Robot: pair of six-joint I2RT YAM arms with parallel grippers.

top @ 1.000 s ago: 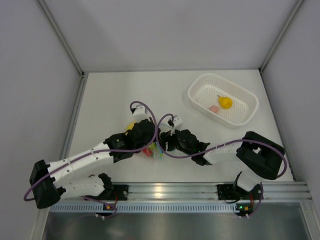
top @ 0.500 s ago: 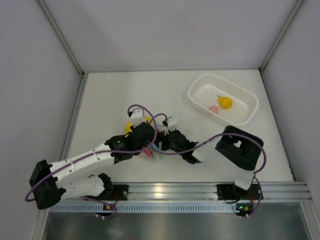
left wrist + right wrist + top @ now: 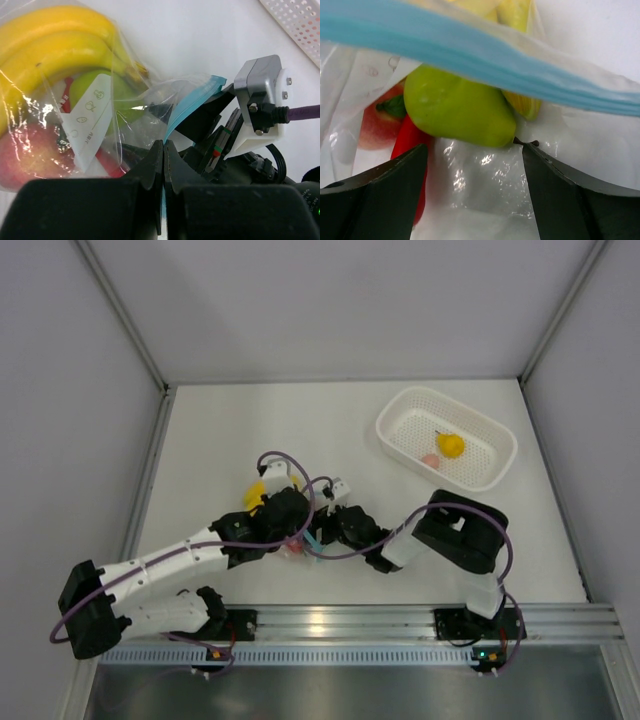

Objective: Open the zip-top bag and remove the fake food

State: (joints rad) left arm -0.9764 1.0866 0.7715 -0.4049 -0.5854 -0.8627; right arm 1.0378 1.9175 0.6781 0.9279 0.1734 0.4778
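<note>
Zip-top bag (image 3: 92, 125) near desk's (image 3: 220, 440) front edge: left jaws are clamping zip strip (image 3: 192, 102) to anchor it; right jaws are apart inside bag's mouth, reaching for food.

Both arms reach to the middle of the worktop, nearer its near edge. There the left gripper (image 3: 291, 531) and right gripper (image 3: 326, 528) meet at the zip-top bag (image 3: 304, 546). A yellow banana (image 3: 256, 494) peeks out beyond the left gripper. Toward the far right corner, a white basket (image 3: 398, 412) holds a yellow fruit (image 3: 450, 445) and a pink piece (image 3: 429, 459).
</note>
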